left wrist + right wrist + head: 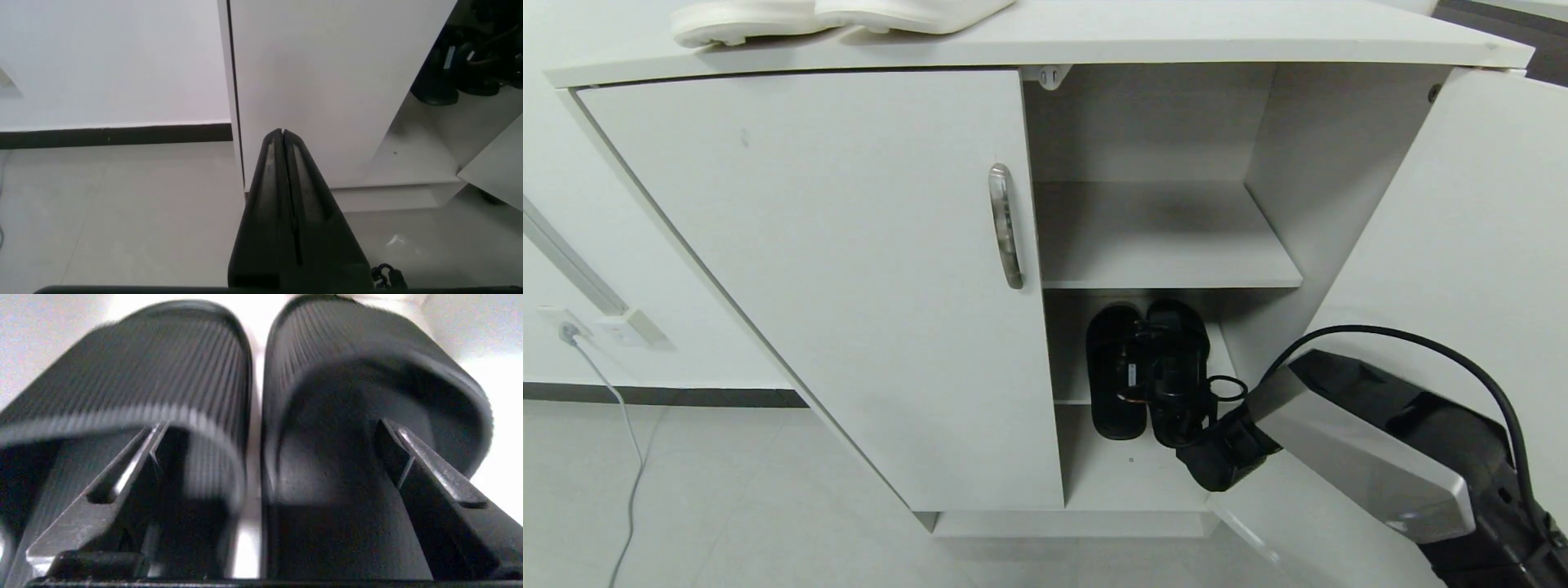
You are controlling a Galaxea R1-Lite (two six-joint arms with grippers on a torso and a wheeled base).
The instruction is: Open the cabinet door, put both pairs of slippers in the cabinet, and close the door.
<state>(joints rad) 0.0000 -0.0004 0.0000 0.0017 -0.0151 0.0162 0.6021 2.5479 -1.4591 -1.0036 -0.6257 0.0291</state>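
Pale grey floor (727,490) runs up to the foot of a white cabinet (1176,41), and every place below is given from that cabinet.

In front of its lower left corner, low over the floor, hangs the left gripper (282,139), its two dark fingers pressed flat together with only a thin seam between them.

The cabinet's left door (833,269) is closed, with a curved metal handle (1005,226) standing upright along its inner edge. The right door (1462,229) is swung wide open.

Through that opening the right gripper (1168,392) reaches into the cabinet's right half. Its fingers (122,482) are spread wide, one at each shoe of the black slippers (1147,371).

The pair is matte black with broad ribbed straps (163,367). The two lie side by side, touching or nearly so, on the lower shelf (1072,384). Their long axes run front to back. The strap openings face the cabinet's front, and the rounded far ends point toward its back wall. The near ends overlap the shelf's front edge.

Above them sits the upper shelf (1160,237).

On the cabinet's top, over the left door, lie the white slippers (833,16), pale and thick-soled.
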